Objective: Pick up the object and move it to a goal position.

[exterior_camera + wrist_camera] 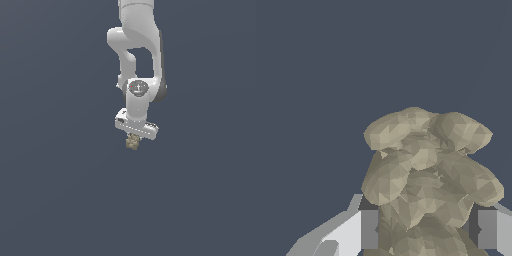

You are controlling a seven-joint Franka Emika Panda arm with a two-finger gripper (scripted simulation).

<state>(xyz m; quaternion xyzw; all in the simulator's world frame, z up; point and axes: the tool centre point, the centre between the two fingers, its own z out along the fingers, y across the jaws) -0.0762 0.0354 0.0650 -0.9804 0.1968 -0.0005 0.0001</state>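
Now my jaws are clenching the object (132,143) — the knobbly tan lump is sitting between both fingers (368,229), poking out below them, against plain grey.

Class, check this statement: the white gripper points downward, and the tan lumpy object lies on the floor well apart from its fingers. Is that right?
Not quite. The gripper does point downward, but the tan lumpy object is not lying apart: the wrist view shows it wedged between the two fingers, and the exterior view shows it hanging directly under the gripper.
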